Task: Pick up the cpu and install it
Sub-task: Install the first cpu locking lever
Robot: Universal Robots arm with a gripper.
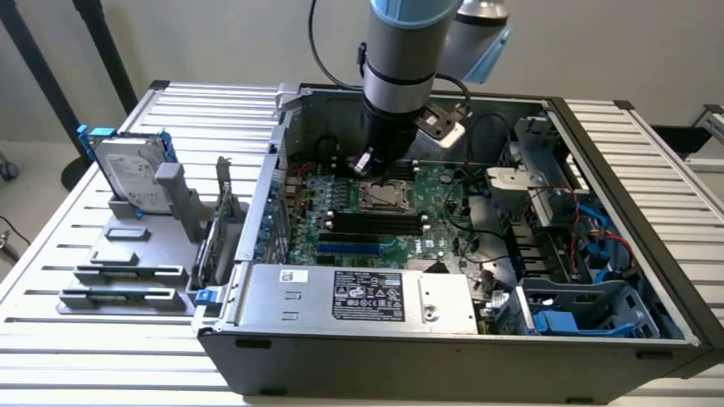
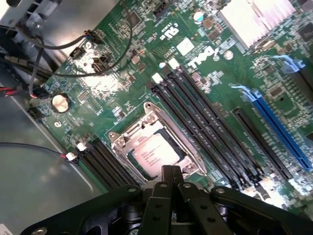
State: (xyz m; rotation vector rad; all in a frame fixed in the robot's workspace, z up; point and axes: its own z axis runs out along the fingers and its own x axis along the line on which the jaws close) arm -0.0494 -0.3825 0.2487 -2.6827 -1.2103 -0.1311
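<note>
Item: the cpu [image 2: 155, 154]. A flat square chip with a silver top, lying flat inside the metal socket frame [image 2: 128, 132] on the green motherboard [image 2: 122, 63]. In the wrist view its face carries small printed text. In the exterior view it appears as a pale square [image 1: 386, 194] in the middle of the board, directly under the arm.

Item: the gripper [image 2: 172, 172]. Dark fingers pressed together with nothing between them; they are clenched and empty. The fingertips hang just above the edge of the socket frame, at one side of the cpu, close to it but apart from it. In the exterior view the gripper [image 1: 364, 163] points down into the open computer case [image 1: 633, 280], just over the socket.

Item: black memory slots [image 2: 205, 122]. Long parallel channels running beside the socket, with a second, shorter group on its other side.

Item: blue expansion slot [image 2: 279, 127]. Lies farther from the socket than the black slots.

Item: hard drive [image 1: 127, 174]. Silver with a blue frame, standing upright in a grey holder on the slatted table [image 1: 46, 254], outside the case on the exterior view's left.

Item: power supply [image 1: 362, 297]. Grey box with a label, at the near edge of the case.
</note>
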